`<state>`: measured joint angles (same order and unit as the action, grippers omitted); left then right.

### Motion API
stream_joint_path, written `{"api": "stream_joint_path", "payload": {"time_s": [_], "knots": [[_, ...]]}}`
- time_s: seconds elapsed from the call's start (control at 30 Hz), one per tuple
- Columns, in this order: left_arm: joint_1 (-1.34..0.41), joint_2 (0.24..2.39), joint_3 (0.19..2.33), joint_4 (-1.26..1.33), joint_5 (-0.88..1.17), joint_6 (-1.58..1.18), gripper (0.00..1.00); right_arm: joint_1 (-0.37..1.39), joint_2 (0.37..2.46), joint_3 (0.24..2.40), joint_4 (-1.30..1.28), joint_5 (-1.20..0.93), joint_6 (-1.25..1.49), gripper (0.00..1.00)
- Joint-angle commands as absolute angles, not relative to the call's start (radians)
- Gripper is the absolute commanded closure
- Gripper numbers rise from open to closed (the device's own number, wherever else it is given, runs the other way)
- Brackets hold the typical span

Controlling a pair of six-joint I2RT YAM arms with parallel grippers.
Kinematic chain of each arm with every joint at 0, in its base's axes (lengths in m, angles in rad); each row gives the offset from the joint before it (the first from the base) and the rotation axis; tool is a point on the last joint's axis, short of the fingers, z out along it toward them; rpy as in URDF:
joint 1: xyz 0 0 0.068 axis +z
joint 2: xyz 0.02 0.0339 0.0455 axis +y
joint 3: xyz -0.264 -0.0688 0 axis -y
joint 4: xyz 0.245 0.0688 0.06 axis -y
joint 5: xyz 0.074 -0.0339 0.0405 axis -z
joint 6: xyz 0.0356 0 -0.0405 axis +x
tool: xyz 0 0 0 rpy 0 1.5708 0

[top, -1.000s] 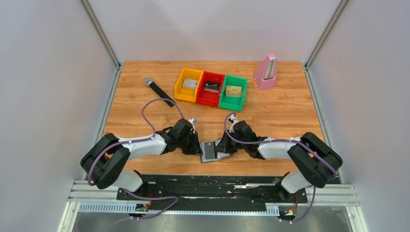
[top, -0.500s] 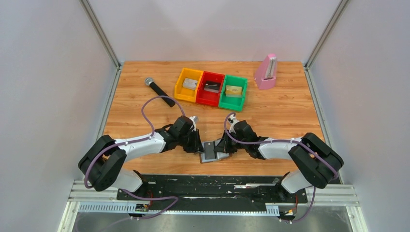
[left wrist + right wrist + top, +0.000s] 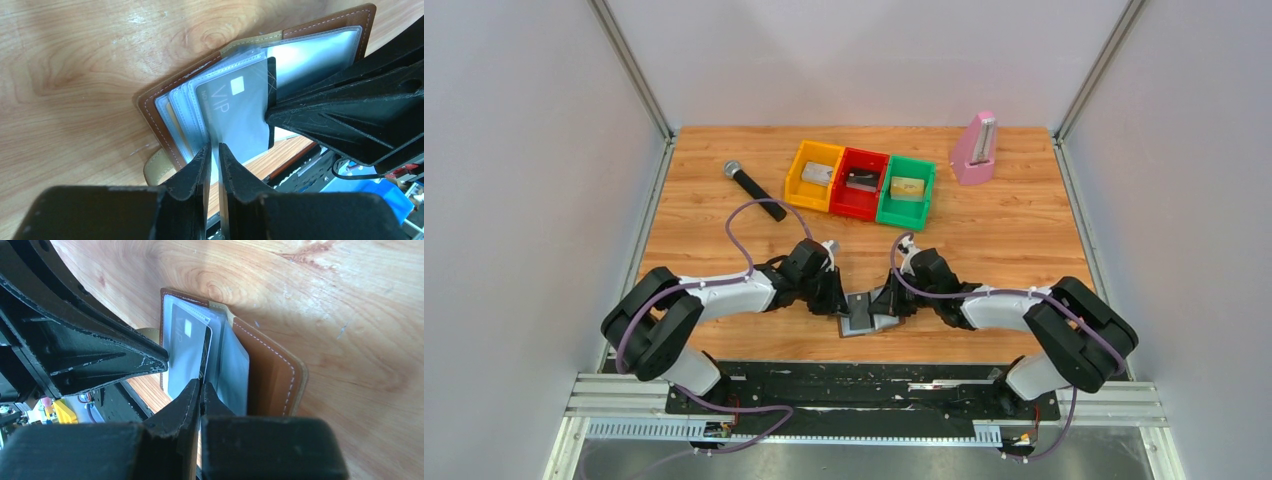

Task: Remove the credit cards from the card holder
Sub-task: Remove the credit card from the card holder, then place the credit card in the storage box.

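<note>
Card holder [image 3: 861, 316] lies open near the table's [image 3: 1024, 240] front edge, between both arms. My left gripper is clenched on a plastic sleeve [image 3: 235, 365], pinning the case. My right gripper pinches the grey VIP card [image 3: 232, 115]. I should draw it slowly, straight along its sleeve. The left gripper crowds the card's side. Bins [image 3: 861, 182], microphone [image 3: 754, 190] and metronome [image 3: 975, 150] sit well apart.

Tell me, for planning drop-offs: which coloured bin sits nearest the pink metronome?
The green bin, at the row's right end; the red bin and yellow bin sit farther from the metronome.
</note>
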<state>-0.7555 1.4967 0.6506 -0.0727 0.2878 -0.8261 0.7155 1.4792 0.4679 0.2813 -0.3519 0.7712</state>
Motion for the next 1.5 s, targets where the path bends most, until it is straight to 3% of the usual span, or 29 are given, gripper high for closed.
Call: {"api": "stream_joint_path", "payload": {"time_s": [0.0,0.53,0.9,1.13,1.47], "knots": [[-0.755,1.55,0.641,-0.088,0.211,-0.775,0.81,0.692,1.442,0.442,0.275,-0.375,0.72,1.0],[-0.755,1.57,0.632,-0.113,0.195,-0.765,0.81,0.576,1.345,0.421,0.198,-0.459,0.646,1.0],[-0.755,1.557,0.661,-0.126,0.21,-0.772,0.8,0.53,1.232,0.48,0.007,-0.5,0.551,1.0],[-0.755,1.501,0.701,-0.171,0.227,-0.772,0.71,0.514,1.222,0.532,-0.077,-0.528,0.499,1.0],[-0.755,1.363,0.789,-0.257,0.19,-0.702,0.51,0.488,1.197,0.598,-0.16,-0.565,0.489,1.0]]}}
